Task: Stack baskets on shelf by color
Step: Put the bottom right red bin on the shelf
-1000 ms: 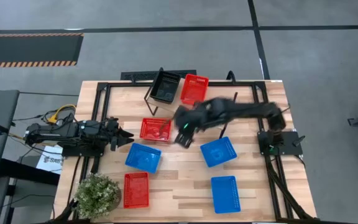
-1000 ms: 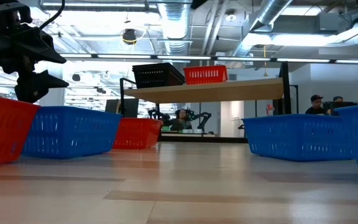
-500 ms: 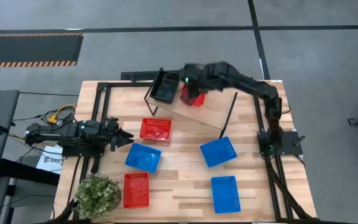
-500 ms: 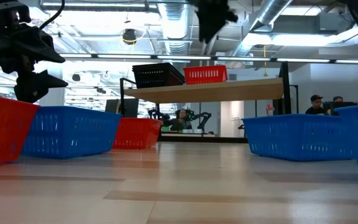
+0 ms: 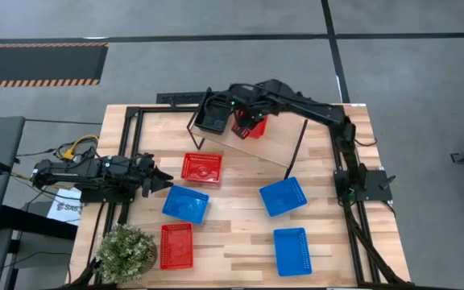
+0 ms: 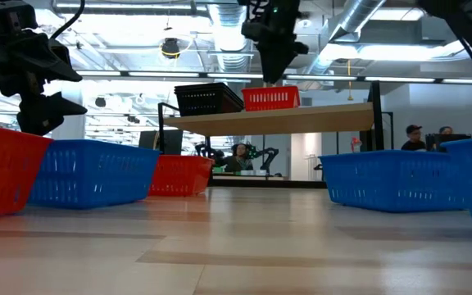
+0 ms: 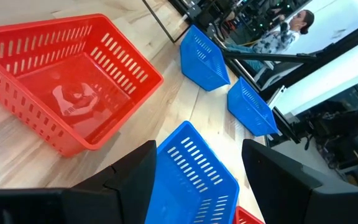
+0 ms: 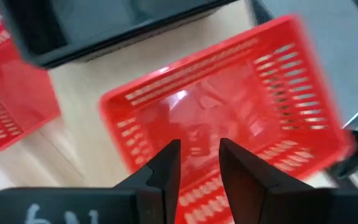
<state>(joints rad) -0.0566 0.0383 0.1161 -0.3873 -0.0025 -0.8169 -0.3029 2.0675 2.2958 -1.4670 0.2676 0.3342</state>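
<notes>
The shelf [image 5: 274, 147] stands at the table's far side with a black basket [image 5: 214, 113] and a red basket [image 5: 254, 122] resting side by side on its board. My right gripper [image 8: 197, 155] hangs just above the red basket [image 8: 229, 99], pointing steeply down, fingers a little apart with nothing between them. In the low view the right gripper [image 6: 270, 78] ends a little above the red basket's rim [image 6: 270, 90]. My left gripper [image 5: 164, 179] waits open at the table's left side, above a blue basket [image 7: 194, 174].
On the table lie a red basket [image 5: 201, 167], a blue basket [image 5: 185, 203], another red basket [image 5: 176, 245] and two blue baskets [image 5: 283, 196] [image 5: 292, 250]. A potted plant [image 5: 126, 251] stands at the near left corner. People sit in the room behind [image 6: 240, 156].
My right gripper has swung from over the middle of the table toward the far edge, arriving over the shelf's red basket, and has then sunk closer to it. No basket has moved.
</notes>
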